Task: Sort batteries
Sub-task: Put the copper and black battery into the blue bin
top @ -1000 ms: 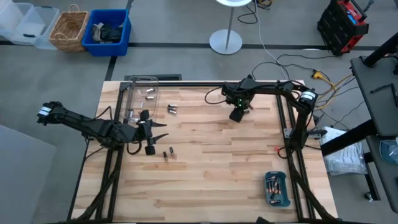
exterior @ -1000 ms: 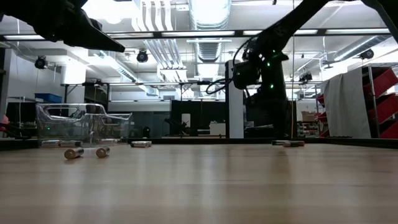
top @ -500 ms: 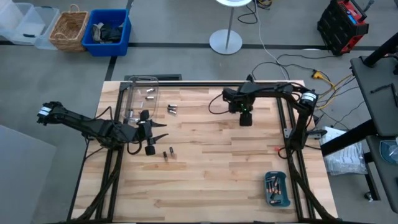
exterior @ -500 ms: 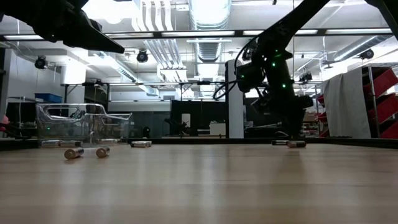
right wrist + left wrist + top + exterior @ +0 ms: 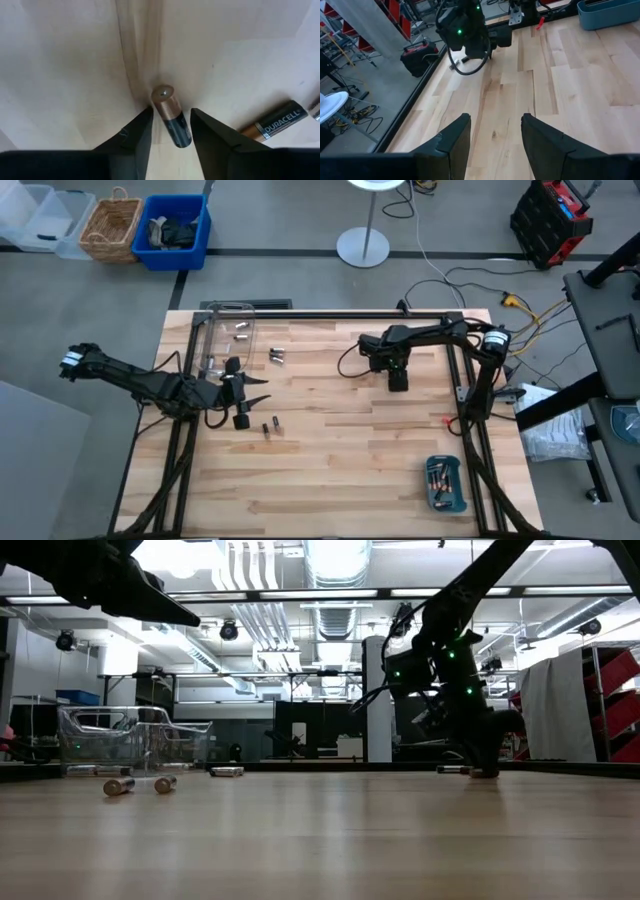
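Note:
My right gripper [image 5: 398, 383] is down at the tabletop right of centre, open. Its fingers [image 5: 132, 135] stand close on either side of a copper-and-black battery [image 5: 172, 125] lying on the wood. A second battery [image 5: 274, 126] lies beside it. More batteries lie left of centre: a pair [image 5: 277, 358], another pair [image 5: 268, 427], and some inside the clear plastic box [image 5: 226, 340]. The teal tray [image 5: 444, 483] at the near right holds several. My left gripper [image 5: 256, 388] waits open above the table's left part. My right gripper points down with the battery's copper end [image 5: 163, 95] between its fingertips. The battery lies slanted in the gap, on the table. Whether either finger touches it, I cannot tell.
The black frame rails [image 5: 330, 316] run around the table edges. Bare wood lies between the two arms [image 5: 330, 400]. The right arm's cable [image 5: 350, 360] loops over the table behind its gripper.
My right gripper has moved toward the table's right and near edges and gone down from mid-height to the tabletop, onto the batteries there. My left arm has kept still.

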Tool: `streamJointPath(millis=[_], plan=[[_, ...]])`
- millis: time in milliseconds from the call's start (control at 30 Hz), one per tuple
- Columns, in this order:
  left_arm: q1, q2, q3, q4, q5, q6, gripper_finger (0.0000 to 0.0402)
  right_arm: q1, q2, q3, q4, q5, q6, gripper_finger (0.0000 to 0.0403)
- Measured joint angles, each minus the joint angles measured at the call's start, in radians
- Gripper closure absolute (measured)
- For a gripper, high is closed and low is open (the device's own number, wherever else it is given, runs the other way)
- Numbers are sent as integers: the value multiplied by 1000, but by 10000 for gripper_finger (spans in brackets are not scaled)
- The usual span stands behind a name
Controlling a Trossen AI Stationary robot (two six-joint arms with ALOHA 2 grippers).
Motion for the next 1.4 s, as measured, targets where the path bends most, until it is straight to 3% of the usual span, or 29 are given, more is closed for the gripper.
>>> streamJointPath(millis=[333, 600, 867, 1100, 1267, 1400], plan=[[0, 0, 0, 2, 21, -4, 246, 47, 0, -2, 14, -9, 10, 370], [0, 0, 0, 17, 29, -4, 246, 60, -24, 0, 37, -32, 68, 370], [0, 0, 0, 18, 29, -4, 246, 114, -220, 1, 2, -140, 184, 371], [0, 0, 0, 19, 28, -4, 246, 321, -435, 1, -176, -234, 419, 371], [0, 0, 0, 19, 28, -4, 246, 562, -536, 1, -211, -341, 665, 371], [0, 0, 0, 19, 28, -4, 246, 790, -549, 0, -213, -366, 825, 371]])
